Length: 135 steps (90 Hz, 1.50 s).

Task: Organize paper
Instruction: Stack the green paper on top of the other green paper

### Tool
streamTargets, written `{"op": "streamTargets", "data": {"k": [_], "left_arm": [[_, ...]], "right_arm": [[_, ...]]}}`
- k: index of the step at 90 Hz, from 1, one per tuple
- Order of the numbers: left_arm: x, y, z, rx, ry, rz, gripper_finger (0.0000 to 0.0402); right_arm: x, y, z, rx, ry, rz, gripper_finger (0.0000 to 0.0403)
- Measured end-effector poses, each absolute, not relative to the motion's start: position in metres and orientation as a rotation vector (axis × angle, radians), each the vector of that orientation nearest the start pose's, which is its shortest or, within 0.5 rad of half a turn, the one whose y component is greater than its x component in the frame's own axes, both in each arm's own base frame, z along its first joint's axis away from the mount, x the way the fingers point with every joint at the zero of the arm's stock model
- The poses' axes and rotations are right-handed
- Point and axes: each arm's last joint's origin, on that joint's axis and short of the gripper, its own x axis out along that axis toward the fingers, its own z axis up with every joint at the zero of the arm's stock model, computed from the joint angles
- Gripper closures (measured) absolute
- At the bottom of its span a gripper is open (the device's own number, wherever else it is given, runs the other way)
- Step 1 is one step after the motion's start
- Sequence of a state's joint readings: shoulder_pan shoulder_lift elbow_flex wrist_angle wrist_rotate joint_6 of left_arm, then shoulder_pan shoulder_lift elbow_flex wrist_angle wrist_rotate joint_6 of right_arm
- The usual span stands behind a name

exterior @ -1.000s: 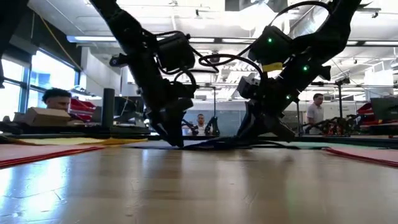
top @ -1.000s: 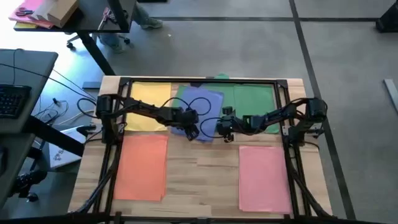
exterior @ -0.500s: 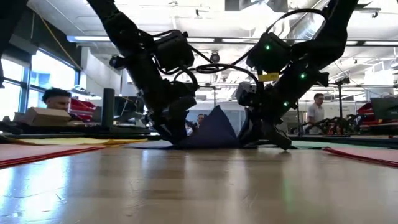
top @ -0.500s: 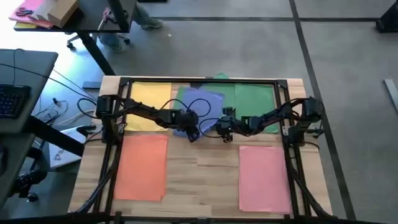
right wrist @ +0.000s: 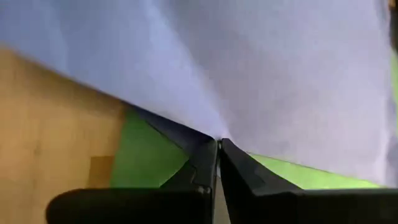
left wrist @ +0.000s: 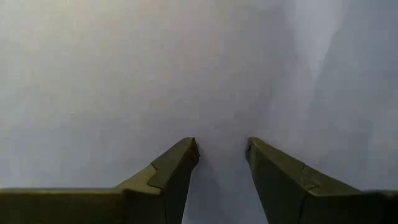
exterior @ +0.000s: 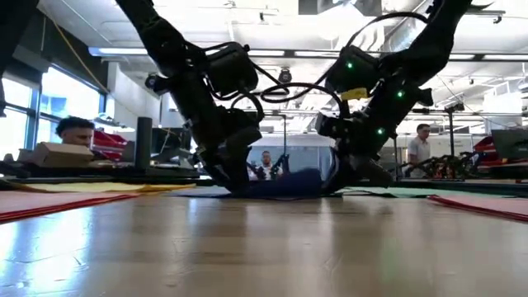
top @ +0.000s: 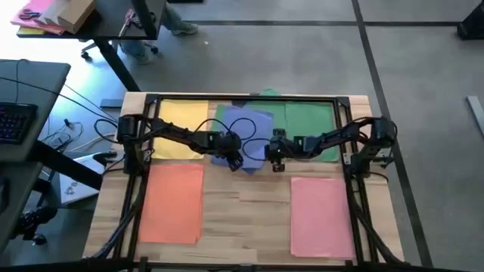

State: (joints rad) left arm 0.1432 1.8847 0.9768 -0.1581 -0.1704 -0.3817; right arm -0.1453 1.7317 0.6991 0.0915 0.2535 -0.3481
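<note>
Between yellow and green sheets, blue paper (top: 243,134) lies askew; right gripper (right wrist: 218,144) pinches it, left gripper (left wrist: 222,155) parted.

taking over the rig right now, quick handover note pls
Left gripper: fingers open, down on the blue sheet at mid-table.
Right gripper: fingers shut on the blue sheet's near edge, which is bunched up off the table between the two grippers in the low view.
Paper: yellow sheet at far left, green sheet at far right, orange sheet near left, pink sheet near right, all lying flat.
Done: four colours laid out separately.
Left: the blue sheet sits skewed, overlapping the green; it probably needs flattening and squaring.
</note>
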Motion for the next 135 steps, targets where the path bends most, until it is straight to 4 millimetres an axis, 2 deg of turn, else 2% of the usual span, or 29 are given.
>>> {"op": "streamTargets", "data": {"k": [39,66,86,98,111,121,135], "left_arm": [[0.342,0.055,0.114,-0.327,1.000,0.489,0.0257],[0.343,0.055,0.115,-0.326,0.986,0.488,0.0257],[0.344,0.055,0.115,-0.327,0.976,0.486,0.0257],[0.344,0.055,0.115,-0.327,0.975,0.486,0.0257],[0.344,0.055,0.115,-0.327,0.975,0.487,0.0257],[0.344,0.055,0.115,-0.324,0.974,0.490,0.0257],[0.344,0.055,0.115,-0.321,0.973,0.495,0.0257]], "right_arm": [[0.290,-0.061,0.109,-0.460,1.034,-0.302,0.0308],[0.294,-0.061,0.111,-0.599,1.009,-0.246,0.0299],[0.295,-0.062,0.107,-0.643,1.012,-0.218,0.0308],[0.295,-0.065,0.106,-0.597,1.007,-0.262,0.0331],[0.293,-0.071,0.107,-0.572,1.027,-0.395,0.0367],[0.291,-0.075,0.106,-0.554,1.062,-0.376,0.0395],[0.296,-0.080,0.113,-0.533,1.100,-0.344,0.0402]]}}
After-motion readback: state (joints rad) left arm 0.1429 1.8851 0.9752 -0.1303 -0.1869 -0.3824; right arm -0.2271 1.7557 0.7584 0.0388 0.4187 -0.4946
